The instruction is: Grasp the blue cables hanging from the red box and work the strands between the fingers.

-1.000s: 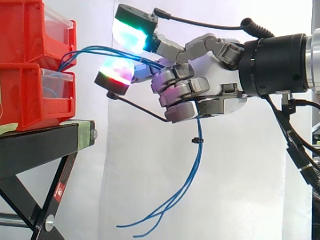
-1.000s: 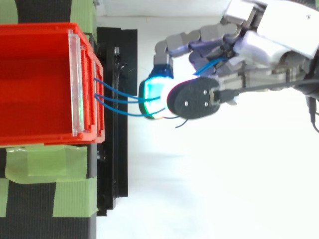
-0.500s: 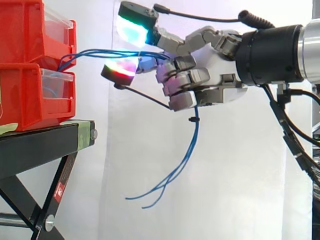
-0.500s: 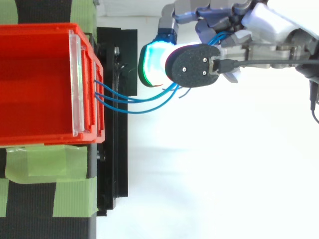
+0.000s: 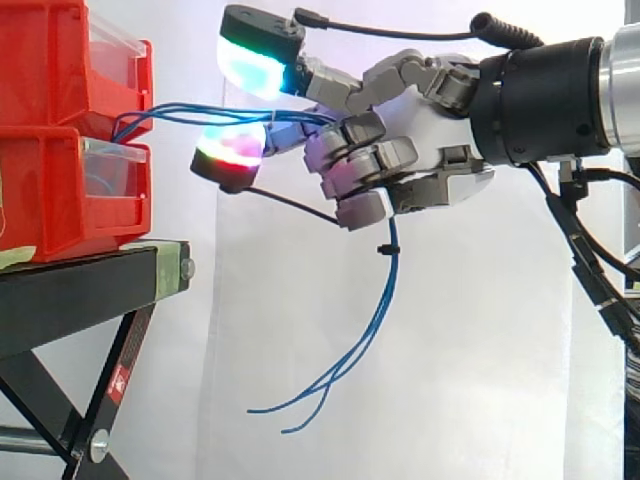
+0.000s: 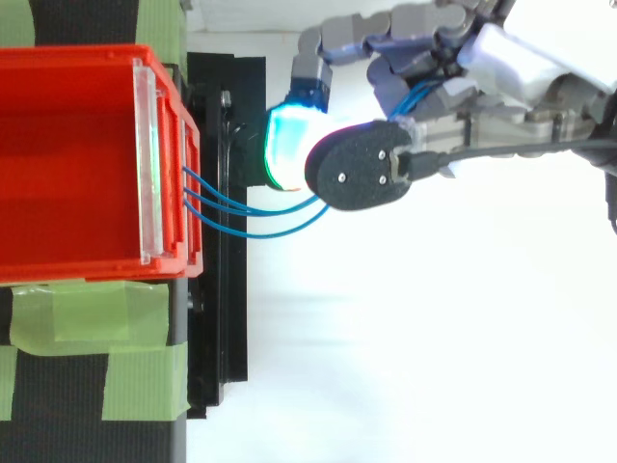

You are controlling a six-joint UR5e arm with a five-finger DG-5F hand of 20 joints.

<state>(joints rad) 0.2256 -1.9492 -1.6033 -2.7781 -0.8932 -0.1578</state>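
The hand [image 5: 430, 125] has its fingers curled around the blue cables [image 5: 180, 110], and little slack is left toward the red box [image 5: 50, 200]. A hard pull could shift the box or let strands slip out.

From above I see three blue cables [image 6: 253, 213] leaving the red box [image 6: 77, 58] front, bowing across the black stand [image 6: 227, 318] and passing under a glowing pad [image 6: 285, 145]. The hand [image 6: 511, 68] has its fingers [image 6: 386, 24] curled round them.

The hand [image 5: 425, 130] has a white palm and grey segmented fingers. Its thick pads [image 5: 250, 68] glow cyan-green and red-magenta, with black screwed backs. A black cylindrical wrist [image 5: 540, 100] meets a silver flange [image 5: 622, 85].
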